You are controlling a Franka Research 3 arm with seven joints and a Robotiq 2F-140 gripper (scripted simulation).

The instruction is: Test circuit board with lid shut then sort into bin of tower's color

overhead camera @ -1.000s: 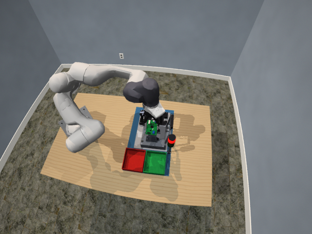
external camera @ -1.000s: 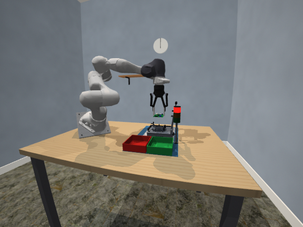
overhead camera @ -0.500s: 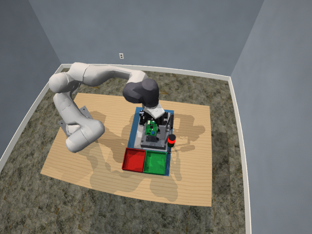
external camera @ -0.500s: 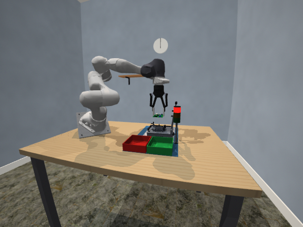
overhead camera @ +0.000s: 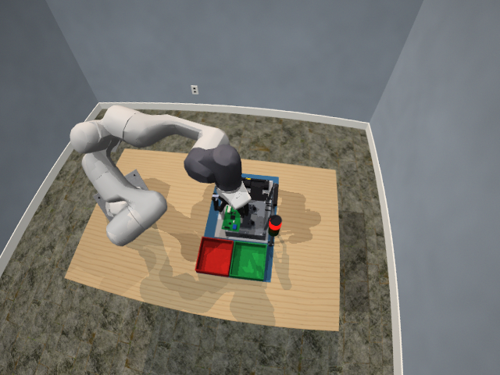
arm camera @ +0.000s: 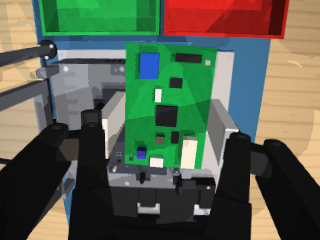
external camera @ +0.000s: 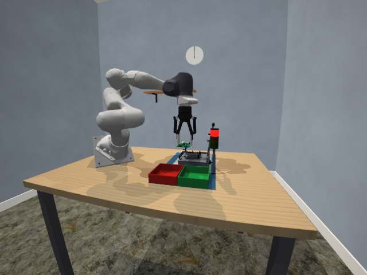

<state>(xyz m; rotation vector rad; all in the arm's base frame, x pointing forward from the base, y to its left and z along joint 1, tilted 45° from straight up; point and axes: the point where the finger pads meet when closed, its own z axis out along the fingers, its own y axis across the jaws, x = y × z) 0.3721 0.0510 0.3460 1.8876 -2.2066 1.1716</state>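
Overhead, the circuit board (arm camera: 170, 110) hangs face up and clear of the tester (external camera: 194, 160), clenched in the jaws (external camera: 184, 144) by its two long edges; its long axis runs from the jaws toward the bench's front edge, blue part leading toward the red bin (overhead camera: 213, 256) and green bin (overhead camera: 249, 261); the signal tower (external camera: 214, 133) glows red.
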